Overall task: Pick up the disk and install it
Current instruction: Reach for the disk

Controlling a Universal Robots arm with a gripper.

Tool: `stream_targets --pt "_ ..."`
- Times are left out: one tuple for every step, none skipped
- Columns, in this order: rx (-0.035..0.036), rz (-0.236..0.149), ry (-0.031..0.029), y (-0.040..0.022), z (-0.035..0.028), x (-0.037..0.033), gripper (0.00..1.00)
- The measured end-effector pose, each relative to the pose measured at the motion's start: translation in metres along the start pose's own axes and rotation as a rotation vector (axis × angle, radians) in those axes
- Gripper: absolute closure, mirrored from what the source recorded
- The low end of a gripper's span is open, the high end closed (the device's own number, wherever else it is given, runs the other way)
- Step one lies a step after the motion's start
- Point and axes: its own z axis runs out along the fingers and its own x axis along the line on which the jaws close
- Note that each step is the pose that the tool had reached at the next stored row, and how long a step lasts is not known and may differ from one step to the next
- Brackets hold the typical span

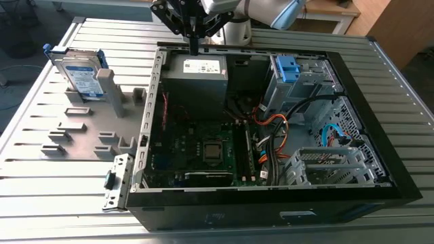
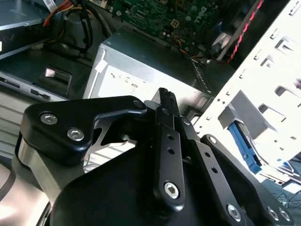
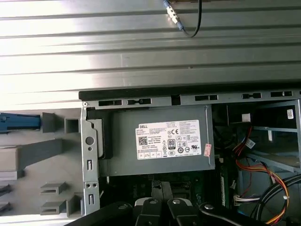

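Note:
The disk (image 1: pixel 80 71), a silver-grey drive with a white-and-blue label in a bright blue carrier, stands upright in a grey holder (image 1: pixel 109 94) at the exterior view's left, outside the computer case. Its blue edge (image 3: pixel 19 121) also appears in the first wrist view. My gripper (image 1: pixel 194 47) hangs over the case's back wall, above the power supply (image 1: pixel 196 76) and well to the right of the disk. Its black fingers (image 2: pixel 164 99) are pressed together with nothing between them.
The open black computer case (image 1: pixel 379 152) lies on a ribbed metal table (image 1: pixel 40 188). Inside it are the motherboard (image 1: pixel 210 152), orange and black cables (image 1: pixel 271 127), a silver drive cage with a blue latch (image 1: pixel 287 68) and a lower cage (image 1: pixel 326 162). A grey fixture plate (image 1: pixel 74 132) lies left of the case.

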Motion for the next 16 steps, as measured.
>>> stream_targets --pt "0.0 0.0 -0.0001 -0.0001 -0.0001 0.0019 0.89" --pt "0.0 0.0 -0.0003 -0.0003 -0.0001 0.0035 0.89" --pt "0.0 0.0 -0.0003 -0.0004 -0.0002 0.0048 0.89" --pt "0.0 0.0 -0.0004 -0.0005 -0.0002 0.0061 0.89" --pt "0.0001 0.0 -0.0004 -0.0006 -0.0003 0.0075 0.89" --pt "0.0 0.0 -0.0005 -0.0007 -0.0003 0.0091 0.89" --pt "0.0 0.0 -0.0006 -0.0008 -0.0003 0.0104 0.89" --pt "0.0 0.0 -0.0006 -0.0009 -0.0004 0.0117 0.89" --pt "0.0 0.0 -0.0007 -0.001 -0.0004 0.0128 0.89" --pt "0.0 0.0 -0.0008 -0.001 -0.0004 0.0138 0.89" --pt "-0.0001 0.0 -0.0008 -0.0011 -0.0004 0.0149 0.89" --pt "0.0 0.0 -0.0008 -0.0012 -0.0005 0.0159 0.89" --pt "0.0 0.0 -0.0009 -0.0013 -0.0005 0.0169 0.89" --pt "-0.0001 0.0 -0.0009 -0.0013 -0.0005 0.0178 0.89" --pt "-0.0001 0.0 -0.0009 -0.0014 -0.0006 0.0187 0.89" --pt "-0.0001 0.0 -0.0009 -0.0015 -0.0006 0.0197 0.89"
